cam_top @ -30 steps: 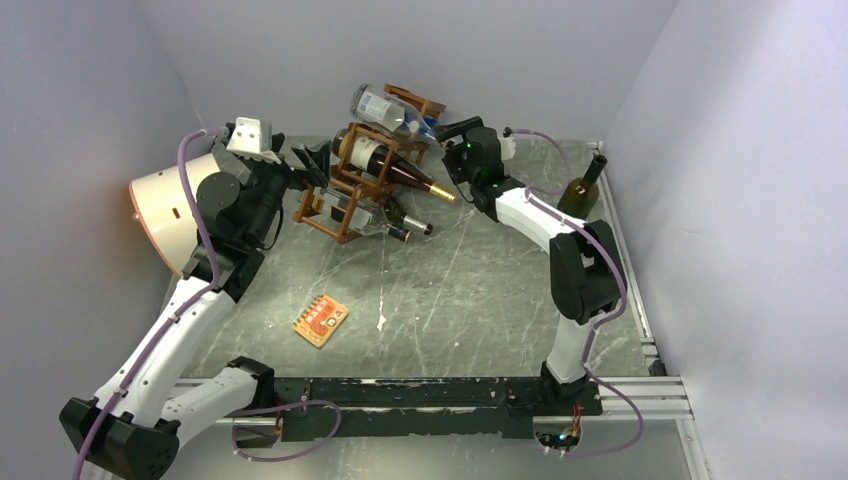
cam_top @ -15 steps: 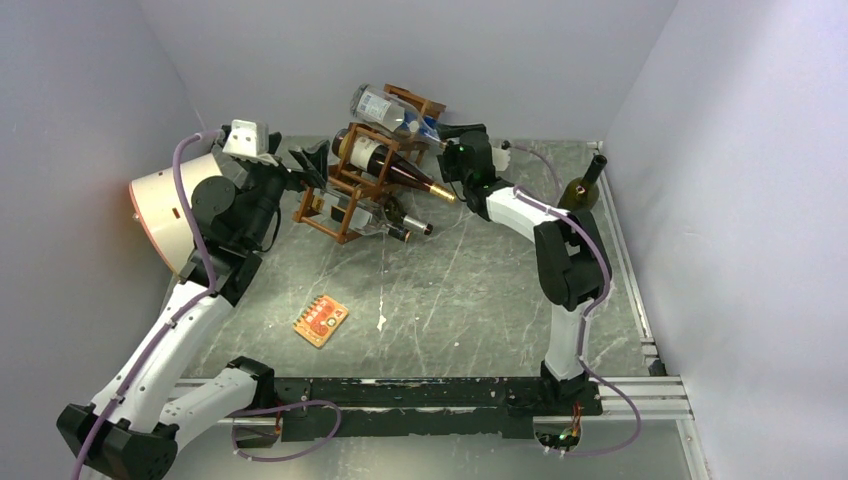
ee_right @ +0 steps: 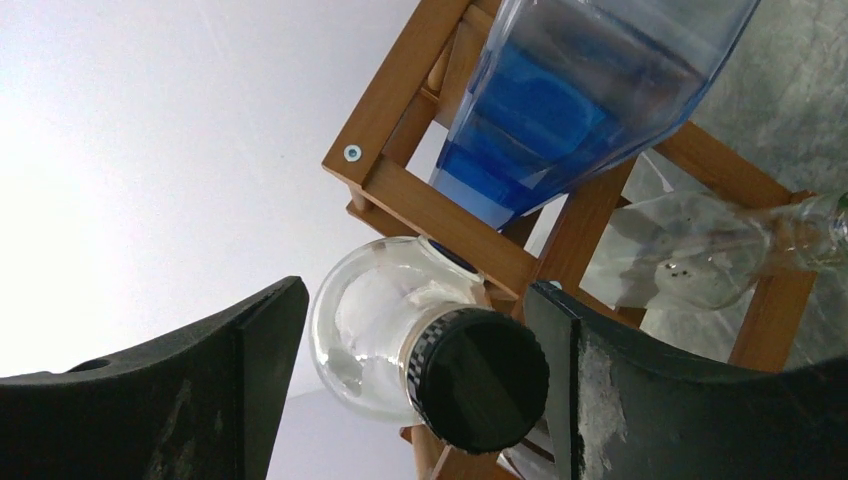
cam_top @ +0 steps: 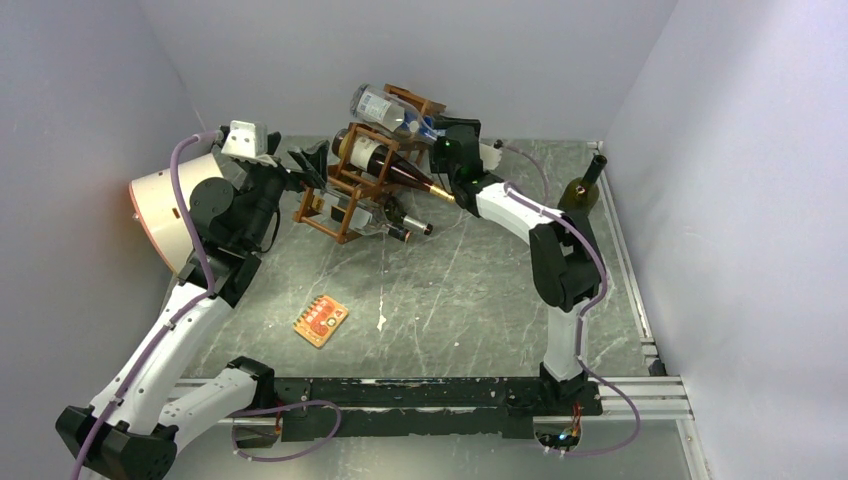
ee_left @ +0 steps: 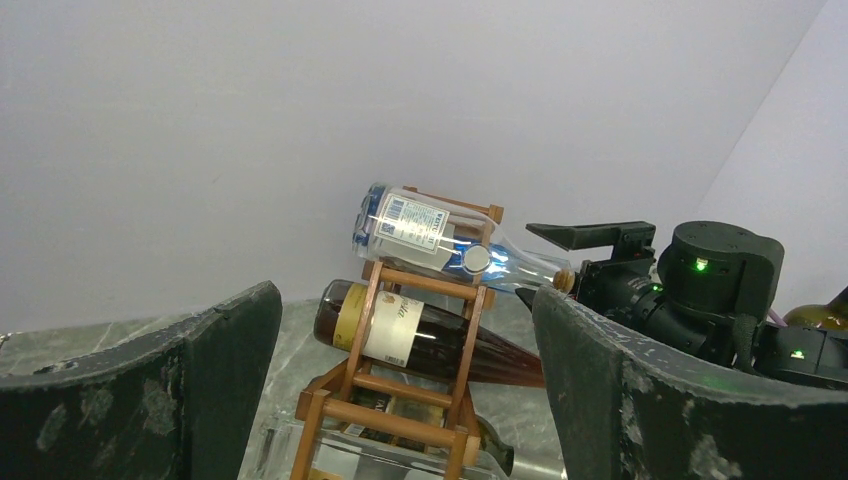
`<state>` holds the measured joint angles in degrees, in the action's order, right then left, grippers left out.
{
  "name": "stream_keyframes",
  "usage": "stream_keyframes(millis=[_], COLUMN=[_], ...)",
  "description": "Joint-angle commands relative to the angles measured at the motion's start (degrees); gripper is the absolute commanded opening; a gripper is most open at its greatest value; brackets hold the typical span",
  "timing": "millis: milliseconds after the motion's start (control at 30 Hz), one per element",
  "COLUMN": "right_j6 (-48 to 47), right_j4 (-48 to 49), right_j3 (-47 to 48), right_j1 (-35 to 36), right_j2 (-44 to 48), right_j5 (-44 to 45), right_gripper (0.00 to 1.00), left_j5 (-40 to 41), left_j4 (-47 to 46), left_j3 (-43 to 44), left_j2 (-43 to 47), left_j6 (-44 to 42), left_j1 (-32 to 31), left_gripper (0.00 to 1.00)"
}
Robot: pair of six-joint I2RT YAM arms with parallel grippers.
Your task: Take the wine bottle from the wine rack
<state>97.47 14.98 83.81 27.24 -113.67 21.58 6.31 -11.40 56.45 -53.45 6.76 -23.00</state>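
Wine rack (cam_top: 350, 195) at far middle of tabletop (cam_top: 450, 290), at least four bottles lying in its cells. Right fingers (ee_right: 640, 400) spread wide around the black cap (ee_right: 483, 378) of the top clear bottle (cam_top: 385, 106), no grip yet; likely lined up to draw it out neck-first. Left fingers (ee_left: 180, 390) open, facing the rack's other side, apart from it, probably to steady it. Dark bottle (cam_top: 392, 167) lies just beneath, its gold tip close under the right arm; green bottle (cam_top: 583, 188) stands well apart

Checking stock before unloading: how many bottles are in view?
5: clear bottle atop the rack, dark bottle mid-rack, two bottles at its bottom, green bottle standing far right. Another may hide low.
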Motion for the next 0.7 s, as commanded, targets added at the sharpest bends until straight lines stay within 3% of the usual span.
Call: stream_keyframes(millis=[0, 167, 667], right_j6=[3.8, 4.5, 5.7], right_j4=[-3.2, -3.4, -3.4], right_j3=[2.6, 3.9, 6.1], right_j1=[0.7, 1.8, 3.0], right_j2=[-1.6, -1.7, -5.3], right_j5=[5.2, 6.6, 8.6], right_gripper=[0.79, 0.68, 0.64], left_j5=[0.4, 0.3, 0.2], left_j4=[-2.7, -2.8, -3.0], left_j3=[-0.5, -0.6, -0.7], left_j2=[1.2, 1.2, 1.4], left_j6=[-0.7, -0.7, -0.8], left_j1=[-0.5, -0.6, -0.9], left_gripper=[0.99, 0.99, 0.99])
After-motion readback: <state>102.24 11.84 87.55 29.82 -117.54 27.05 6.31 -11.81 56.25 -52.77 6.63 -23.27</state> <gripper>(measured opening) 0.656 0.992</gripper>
